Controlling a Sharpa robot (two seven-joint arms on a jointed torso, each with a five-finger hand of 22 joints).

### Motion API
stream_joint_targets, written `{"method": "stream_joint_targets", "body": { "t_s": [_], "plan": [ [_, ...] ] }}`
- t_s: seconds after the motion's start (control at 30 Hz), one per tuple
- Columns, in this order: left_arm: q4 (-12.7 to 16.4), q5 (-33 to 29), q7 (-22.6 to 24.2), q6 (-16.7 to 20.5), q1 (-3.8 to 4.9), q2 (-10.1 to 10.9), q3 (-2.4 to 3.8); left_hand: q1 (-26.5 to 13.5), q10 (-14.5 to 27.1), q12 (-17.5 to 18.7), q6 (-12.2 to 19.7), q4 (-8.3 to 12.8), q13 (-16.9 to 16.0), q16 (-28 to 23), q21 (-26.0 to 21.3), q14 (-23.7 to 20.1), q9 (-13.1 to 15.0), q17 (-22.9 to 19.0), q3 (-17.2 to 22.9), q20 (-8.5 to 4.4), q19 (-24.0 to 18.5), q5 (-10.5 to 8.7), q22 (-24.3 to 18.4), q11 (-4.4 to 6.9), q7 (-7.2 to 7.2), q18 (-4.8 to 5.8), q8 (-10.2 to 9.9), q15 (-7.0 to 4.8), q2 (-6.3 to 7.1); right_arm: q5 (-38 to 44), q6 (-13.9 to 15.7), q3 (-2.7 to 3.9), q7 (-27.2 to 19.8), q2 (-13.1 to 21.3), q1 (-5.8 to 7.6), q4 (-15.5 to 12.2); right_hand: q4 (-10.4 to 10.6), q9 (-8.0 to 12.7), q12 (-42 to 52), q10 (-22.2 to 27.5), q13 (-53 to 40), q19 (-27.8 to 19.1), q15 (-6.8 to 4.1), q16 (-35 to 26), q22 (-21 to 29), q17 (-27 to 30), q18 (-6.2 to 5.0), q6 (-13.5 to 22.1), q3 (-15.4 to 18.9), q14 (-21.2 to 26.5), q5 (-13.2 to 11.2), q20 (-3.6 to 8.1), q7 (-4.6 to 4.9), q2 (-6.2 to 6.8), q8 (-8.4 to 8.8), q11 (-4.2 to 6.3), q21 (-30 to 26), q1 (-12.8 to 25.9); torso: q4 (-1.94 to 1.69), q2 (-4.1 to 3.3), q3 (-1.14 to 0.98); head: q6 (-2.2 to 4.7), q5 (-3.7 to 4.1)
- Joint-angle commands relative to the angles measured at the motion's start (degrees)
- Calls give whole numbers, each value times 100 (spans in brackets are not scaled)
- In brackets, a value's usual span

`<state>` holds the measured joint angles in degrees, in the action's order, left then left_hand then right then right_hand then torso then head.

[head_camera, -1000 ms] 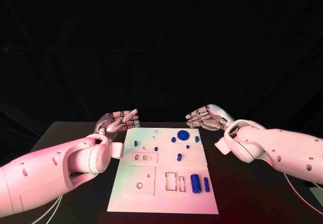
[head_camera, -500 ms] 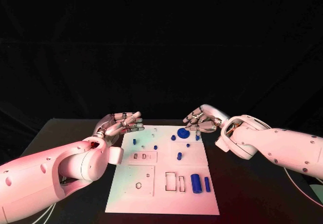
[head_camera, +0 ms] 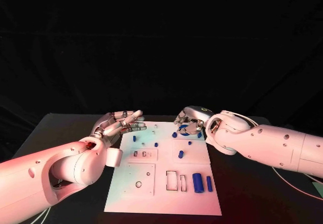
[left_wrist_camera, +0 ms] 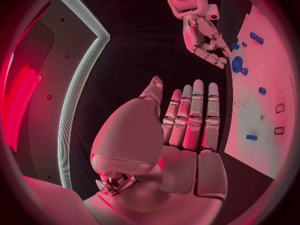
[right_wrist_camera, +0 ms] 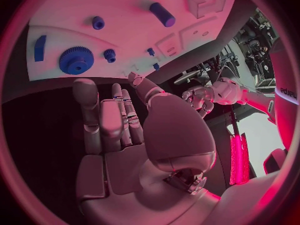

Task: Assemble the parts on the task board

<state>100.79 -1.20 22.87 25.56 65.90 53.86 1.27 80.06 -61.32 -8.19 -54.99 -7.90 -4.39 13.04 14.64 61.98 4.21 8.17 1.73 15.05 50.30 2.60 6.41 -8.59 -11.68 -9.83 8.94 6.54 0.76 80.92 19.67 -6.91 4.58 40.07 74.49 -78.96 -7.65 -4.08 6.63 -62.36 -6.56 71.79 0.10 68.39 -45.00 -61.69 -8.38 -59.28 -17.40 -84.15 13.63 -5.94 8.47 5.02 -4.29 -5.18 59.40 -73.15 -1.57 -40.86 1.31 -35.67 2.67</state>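
The right hand (head_camera: 190, 122), fingers apart and holding nothing, hovers over the blue gear (right_wrist_camera: 76, 60) at the task board's (head_camera: 151, 196) far edge; small, rigid and presumably light, it is best pinched across its toothed rim.

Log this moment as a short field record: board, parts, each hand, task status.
board: white task board lying flat on the black table
parts: large blue gear and small blue gear at the far end; blue cylinder near the rectangular slots
left hand: left hand beside the board's far left corner, fingers extended, holding nothing
right hand: right hand over the board's far end above the large gear, fingers apart, holding nothing
status: nothing gripped yet
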Motion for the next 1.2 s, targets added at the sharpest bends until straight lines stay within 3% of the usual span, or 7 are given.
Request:
{"method": "stream_joint_targets", "body": {
  "t_s": [0.03, 0.37, 0.7, 0.87, 1.2],
  "plan": [
    [59, -8, 3, -117, 70, 28, 12, 2, 1, 37, -3, -5, 10, -22, 37, 21, -10, 7, -34, 8, 48, 26, 0, -32, -25, -74, -21, -3, 1, 765, -241, 1, 361, -65, 4, 57, 57, -11, 45, 71, -8, 99, 22, 287, -365, -303, 121, 39, -12, -249, 5, -5, -10, 63, 4, -2, 279, -31, -39, -124, 22, 23, 22],
    [132, -8, 0, -121, 189, 115, 15, -1, 4, 43, -2, -5, 11, -27, 36, 17, -11, 7, -37, 8, 47, 26, -2, -34, -27, -73, -25, 0, 1, 1095, -498, -2, 550, -170, 7, 132, 129, -18, 149, 145, -18, 269, 30, 773, -1026, -820, 208, 36, -46, -282, -25, -30, -31, 95, -13, -11, 771, -50, -60, -224, 44, 31, 49],
    [82, -8, -14, -166, 245, 167, 16, -21, 45, 130, 25, 11, 25, -120, -8, -73, -22, 3, -85, 27, -17, 25, -34, -69, -58, -64, -84, 39, -7, 1156, -550, -8, 667, -220, 5, 186, 150, -21, 163, 163, -18, 180, 34, 752, -879, -773, 178, 27, -29, -262, -53, -35, -31, 122, -19, -13, 676, -32, -88, -257, 43, 52, 61],
    [41, -8, -14, -172, 263, 174, 17, -29, 127, 271, 80, 55, 41, -330, -231, -252, -29, -20, -148, 131, -372, 22, -159, -130, -96, -18, -187, 111, -40, 1160, -528, -8, 672, -242, 5, 206, 162, -23, 176, 159, -20, 196, 33, 790, -935, -819, 185, 15, -41, -266, -56, -36, -31, 104, -25, -11, 714, -39, -101, -264, 49, 55, 60],
    [35, -9, -13, -179, 289, 191, 18, -33, 181, 332, 119, 76, 48, -436, -304, -335, -33, -37, -172, 151, -484, 24, -200, -148, -118, -6, -238, 147, -49, 1125, -626, -10, 646, -309, 5, 269, 219, -33, 262, 63, -38, 237, 24, 883, -1103, -911, 205, -42, -92, -271, -70, -35, -29, 59, -51, 6, 832, -44, -102, -286, 49, 41, 56]
  ]
}}
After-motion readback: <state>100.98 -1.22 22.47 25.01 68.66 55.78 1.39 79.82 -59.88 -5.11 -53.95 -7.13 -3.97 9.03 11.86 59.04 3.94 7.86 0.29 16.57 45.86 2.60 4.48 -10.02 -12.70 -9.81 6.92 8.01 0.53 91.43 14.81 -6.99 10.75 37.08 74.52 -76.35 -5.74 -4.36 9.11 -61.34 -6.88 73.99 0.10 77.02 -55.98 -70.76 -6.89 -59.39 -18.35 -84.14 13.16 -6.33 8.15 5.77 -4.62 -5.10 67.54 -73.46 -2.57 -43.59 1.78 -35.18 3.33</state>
